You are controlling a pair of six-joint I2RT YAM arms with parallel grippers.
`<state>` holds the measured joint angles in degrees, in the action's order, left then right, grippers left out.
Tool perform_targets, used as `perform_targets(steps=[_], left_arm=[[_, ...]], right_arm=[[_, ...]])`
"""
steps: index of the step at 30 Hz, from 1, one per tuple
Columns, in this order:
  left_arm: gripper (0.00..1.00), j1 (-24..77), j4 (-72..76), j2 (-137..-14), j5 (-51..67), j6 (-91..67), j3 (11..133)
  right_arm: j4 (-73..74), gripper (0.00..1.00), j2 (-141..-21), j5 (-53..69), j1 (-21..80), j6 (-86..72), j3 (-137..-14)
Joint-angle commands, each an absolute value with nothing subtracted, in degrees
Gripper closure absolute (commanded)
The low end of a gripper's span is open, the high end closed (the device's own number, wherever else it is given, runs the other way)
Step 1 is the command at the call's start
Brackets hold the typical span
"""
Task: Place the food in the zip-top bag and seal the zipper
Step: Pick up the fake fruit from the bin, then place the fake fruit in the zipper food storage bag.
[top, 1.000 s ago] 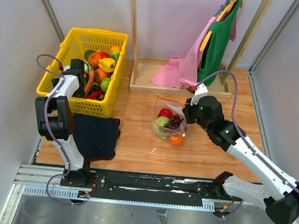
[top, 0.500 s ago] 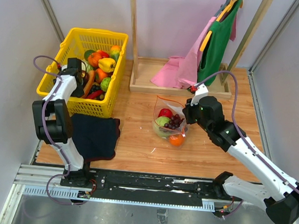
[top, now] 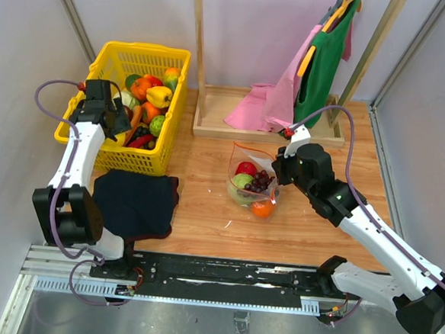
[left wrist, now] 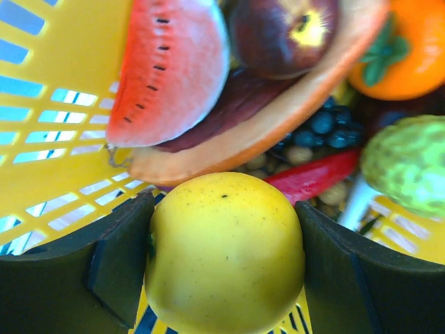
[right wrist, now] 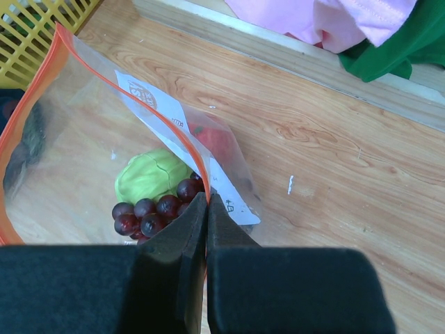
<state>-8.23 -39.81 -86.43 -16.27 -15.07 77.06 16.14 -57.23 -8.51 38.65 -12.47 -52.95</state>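
Observation:
In the left wrist view my left gripper (left wrist: pixel 224 268) is shut on a round yellow fruit (left wrist: pixel 224 250), one dark pad on each side of it, above the rest of the food in the yellow basket (left wrist: pixel 55 83). From above, that gripper (top: pixel 115 116) sits over the basket's left part. The clear zip-top bag (top: pixel 248 176) lies mid-table with a red apple (top: pixel 245 168), grapes (top: pixel 260 181), a green cabbage (right wrist: pixel 149 175) and an orange (top: pixel 262 209) in it. My right gripper (right wrist: pixel 206 203) is shut on the bag's orange zipper strip (right wrist: pixel 125 97), holding the mouth up.
The yellow basket (top: pixel 143 48) holds several more toy fruits, among them a watermelon slice (left wrist: pixel 170 66) and a chili (left wrist: pixel 313 177). A dark cloth (top: pixel 136 203) lies in front of it. A wooden rack tray (top: pixel 210 124) stands behind, with a pink cloth (top: pixel 269 105) and a green garment (top: pixel 322 59).
The left jaws have closed from wide open onto the yellow fruit, and the left arm's wrist has shifted up and to the left over the basket. The right arm and the bag have not moved.

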Motion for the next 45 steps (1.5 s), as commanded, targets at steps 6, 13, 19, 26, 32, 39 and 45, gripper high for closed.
perform_targets(steps=[6, 13, 19, 26, 32, 39, 45], left_arm=[[0.72, -5.15, -32.53, -74.6, -1.5, -14.57, 74.67], [0.74, 0.41, -30.36, -68.13, 5.64, -15.12, 75.41], [0.74, 8.26, -26.61, -63.86, 9.98, -16.81, 74.28], [0.74, 18.43, -19.0, -61.72, 12.23, -19.94, 70.94], [0.74, 29.05, -8.27, -61.24, 11.55, -22.76, 66.04], [0.72, 40.65, -0.33, -64.21, 8.62, -20.72, 63.53], [0.71, 47.38, 5.05, -67.54, 6.71, -17.06, 62.05]], right_arm=[[14.88, 0.99, -56.43, -8.55, 37.79, -13.41, -52.61], [14.61, 0.99, -56.5, -8.36, 37.79, -13.51, -52.55], [14.19, 0.99, -56.31, -8.15, 37.79, -13.71, -52.31], [14.22, 0.99, -55.78, -8.22, 37.78, -13.67, -52.21], [14.09, 0.99, -55.63, -8.17, 37.77, -13.73, -52.13], [13.92, 0.99, -55.5, -8.0, 37.73, -13.87, -52.06], [13.92, 0.99, -55.13, -8.17, 37.79, -13.84, -51.71]])
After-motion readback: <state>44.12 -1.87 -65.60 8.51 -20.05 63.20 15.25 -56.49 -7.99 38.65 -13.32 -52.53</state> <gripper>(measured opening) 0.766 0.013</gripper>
